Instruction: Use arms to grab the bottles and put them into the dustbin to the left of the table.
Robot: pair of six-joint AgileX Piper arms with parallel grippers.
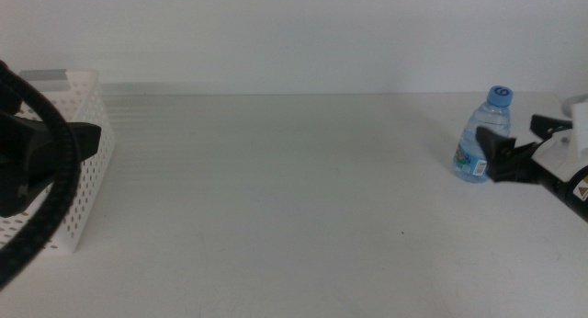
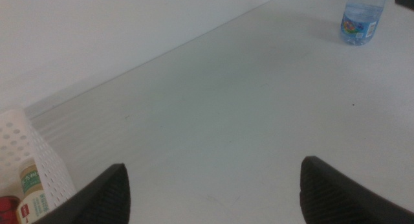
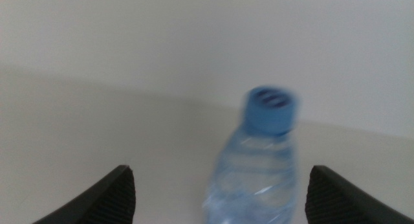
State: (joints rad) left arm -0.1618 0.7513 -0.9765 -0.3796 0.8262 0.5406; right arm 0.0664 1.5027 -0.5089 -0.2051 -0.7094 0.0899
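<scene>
One water bottle [image 1: 481,137] stands upright between the right gripper's [image 1: 520,143] spread jaws; a fast close could topple it.

I stand at a table [image 1: 276,198]. At its far left edge sits the bin [image 1: 87,162], and my left claw [image 2: 213,191] hangs just beside it, over the table on the side nearer the middle, jaws wide apart. Inside the bin, against the wall nearest that claw, a tea bottle [image 2: 35,195] lies with a can [image 2: 8,208] next to it. Far across on the right stands the water bottle [image 1: 482,134], upright on the table, well apart from the bin. My right claw [image 1: 524,139] is right at the water bottle, coming in from the right edge, jaws spread, the bottle ahead between them.
</scene>
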